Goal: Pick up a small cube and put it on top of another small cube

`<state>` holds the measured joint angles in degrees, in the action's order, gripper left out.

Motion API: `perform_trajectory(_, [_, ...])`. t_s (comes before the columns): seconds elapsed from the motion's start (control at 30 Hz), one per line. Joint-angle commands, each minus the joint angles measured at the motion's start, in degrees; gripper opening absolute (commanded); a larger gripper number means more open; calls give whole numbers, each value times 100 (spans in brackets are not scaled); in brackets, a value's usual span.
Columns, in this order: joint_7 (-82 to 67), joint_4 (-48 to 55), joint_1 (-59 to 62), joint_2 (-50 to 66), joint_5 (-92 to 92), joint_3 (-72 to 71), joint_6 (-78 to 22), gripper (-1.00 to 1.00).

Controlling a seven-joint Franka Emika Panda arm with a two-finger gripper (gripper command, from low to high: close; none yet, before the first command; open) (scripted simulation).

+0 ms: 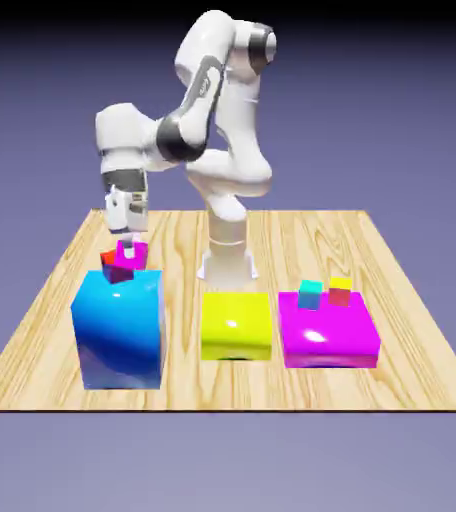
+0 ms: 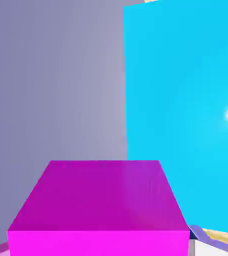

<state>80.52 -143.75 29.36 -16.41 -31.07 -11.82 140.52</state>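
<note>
Magenta cube (image 1: 136, 252) is between the fingertips of the pincer (image 1: 130, 246), which is closed on it, beside the upper edge of the tall blue block (image 1: 120, 335). Whether it touches this block, I cannot tell. I judge it light and stiff, not fragile; its smooth faces may slip if the hold is weak. Two opposite side faces, at the middle and squarely, seem the right place for the grip, leaving the underside free for stacking. The small red cube (image 1: 108, 259) shows just beside it. No container is visible, so nothing lies inside one; the low magenta block (image 1: 327, 345) only carries the teal cube (image 1: 310, 293) and the yellow-orange cube (image 1: 340, 291) on top.
</note>
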Motion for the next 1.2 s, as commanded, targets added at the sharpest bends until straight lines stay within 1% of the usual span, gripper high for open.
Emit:
perform_trajectory(0.0, [-191, -5, -46, -8, 52, -208, -105, -100])
perform_trajectory(0.63, [-3979, -89, -949, -173, 843, -4153, -2033, -100])
perform_trajectory(0.77, [-4748, 105, -1517, -428, 1157, -4850, -2579, -100])
perform_trajectory(1.17, [-3848, -315, -4007, 670, 2220, -2457, -1592, -100])
